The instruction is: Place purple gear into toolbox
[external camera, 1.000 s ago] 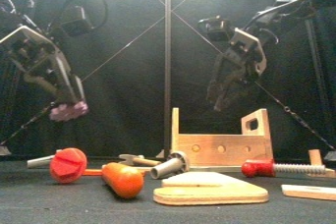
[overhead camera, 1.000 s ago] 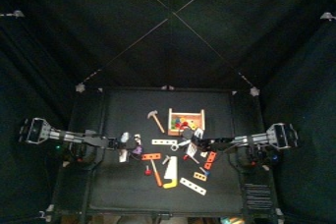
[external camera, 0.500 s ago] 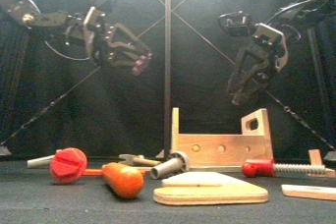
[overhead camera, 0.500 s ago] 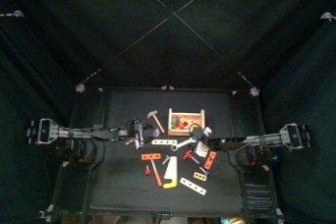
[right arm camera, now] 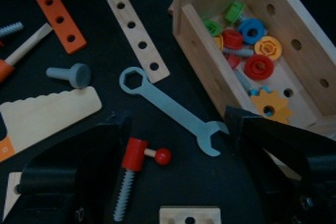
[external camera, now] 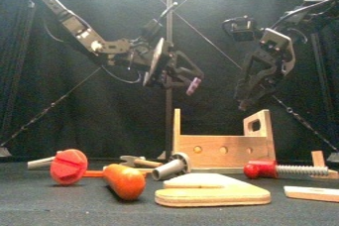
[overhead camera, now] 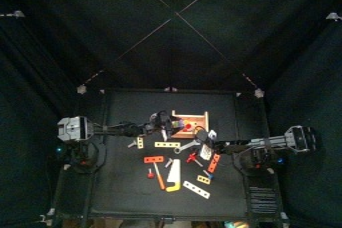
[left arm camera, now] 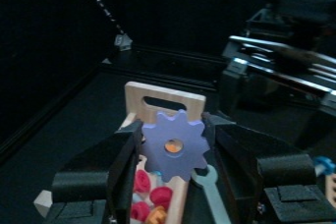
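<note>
Left hand [left arm camera: 174, 164] gripping purple gear [left arm camera: 176, 144] between jaws, holding it aloft above near end of toolbox [left arm camera: 160, 107], clear of counter [overhead camera: 127, 172]. In front view, gear [external camera: 193, 84] hanging above left end of toolbox [external camera: 225, 149]. Right hand [right arm camera: 168, 154] hovering with jaws spread, holding nothing, over blue wrench [right arm camera: 171, 107], wooden saw [right arm camera: 53, 115] and red-headed bolt [right arm camera: 133, 169], just beside toolbox holding coloured parts.

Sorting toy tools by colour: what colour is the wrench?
Light blue wrench, clearest in the right wrist view.
</note>
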